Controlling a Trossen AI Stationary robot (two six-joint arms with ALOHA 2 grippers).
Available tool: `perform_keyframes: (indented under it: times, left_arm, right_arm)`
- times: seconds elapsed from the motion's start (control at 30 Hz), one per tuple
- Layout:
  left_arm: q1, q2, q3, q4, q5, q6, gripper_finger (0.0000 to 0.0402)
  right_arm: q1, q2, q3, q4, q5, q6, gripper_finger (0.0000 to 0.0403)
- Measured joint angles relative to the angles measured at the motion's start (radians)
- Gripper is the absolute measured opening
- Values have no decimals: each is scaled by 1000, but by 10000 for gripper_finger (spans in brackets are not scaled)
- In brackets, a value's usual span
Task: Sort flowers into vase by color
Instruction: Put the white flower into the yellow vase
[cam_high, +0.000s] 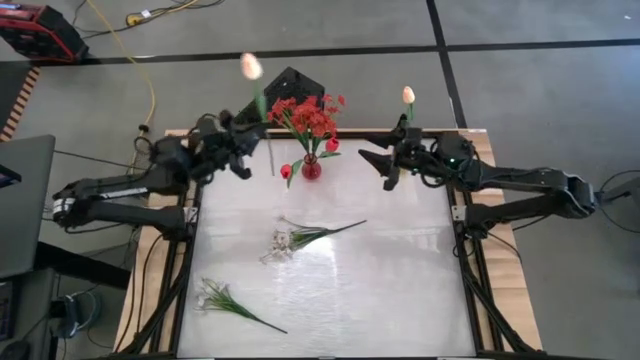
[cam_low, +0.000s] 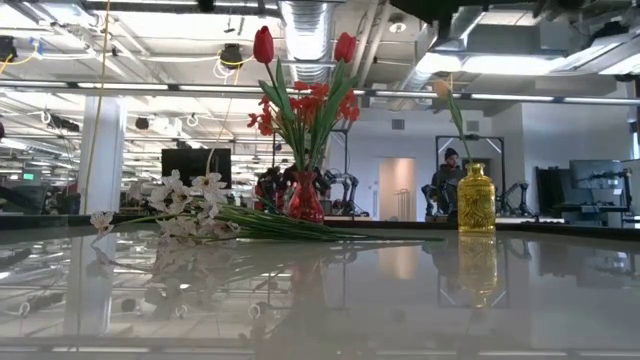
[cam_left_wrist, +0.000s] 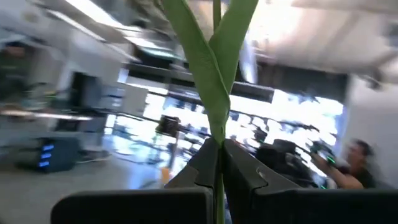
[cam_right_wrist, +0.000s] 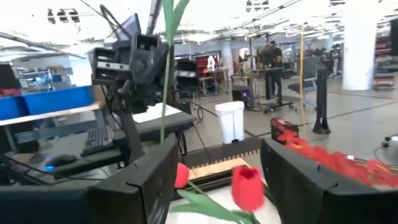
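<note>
High view: the left end effector (cam_high: 243, 140) is seen at the far left of the surface (cam_high: 400, 300), pressed together on the green stem of a cream-peach tulip (cam_high: 251, 67), whose bloom stands beyond and above it. In the left wrist view the stem (cam_left_wrist: 217, 155) is pinched between the two fingers (cam_left_wrist: 199, 165), its leaves rising straight out ahead of them.

The right end effector (cam_high: 374, 160) is held spread at the far right, gripping nothing. The red vase (cam_high: 312, 168) of red flowers (cam_high: 310, 115) stands between the two end effectors, about midway; a red tulip (cam_right_wrist: 247, 186) shows between the right one's spread fingers. A second cream tulip (cam_high: 408, 95) rises just behind the right end effector. Two white sprays (cam_high: 290, 238) (cam_high: 222, 298) lie on the surface, nearer the front, well apart from both.
</note>
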Motion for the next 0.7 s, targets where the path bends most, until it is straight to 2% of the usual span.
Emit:
perform_keyframes:
  times: [0.17,0.3,0.47,0.7]
  left_arm:
    - [44,152,182,-12,198,9,0]
    - [59,247,342,-76,353,35,0]
    - [60,343,497,-217,414,102,0]
    - [57,500,591,-243,527,51,0]
  right_arm:
    - [0,85,95,-22,-8,-4,255]
    - [0,127,204,-117,-39,-70,255]
    - [0,148,322,-248,-49,-82,255]
    - [0,159,399,-254,-49,-90,255]
